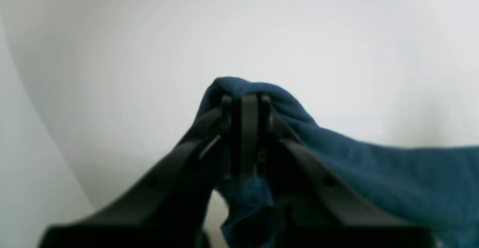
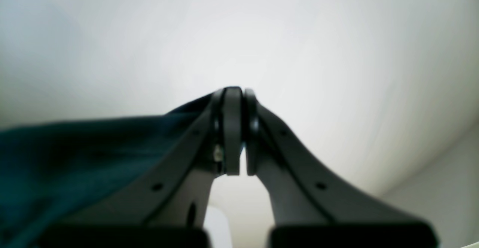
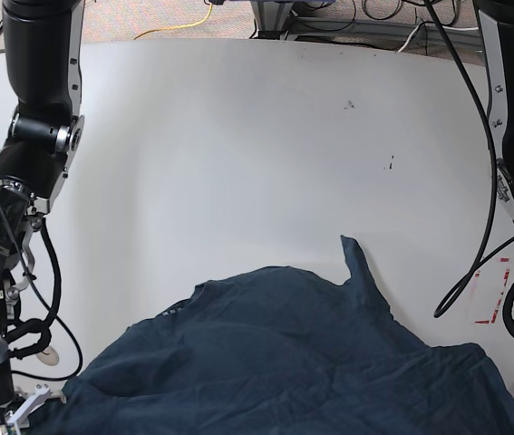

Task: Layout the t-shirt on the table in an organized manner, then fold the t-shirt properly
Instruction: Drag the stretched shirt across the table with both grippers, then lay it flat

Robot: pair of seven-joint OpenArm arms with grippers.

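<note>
White table, navy t-shirt rumpled, carpet beyond

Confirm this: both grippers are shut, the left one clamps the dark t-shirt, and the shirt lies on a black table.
Wrong on the table: the base view shows it white. The rest holds: left gripper is shut on the t-shirt, and the right gripper is shut.
</note>
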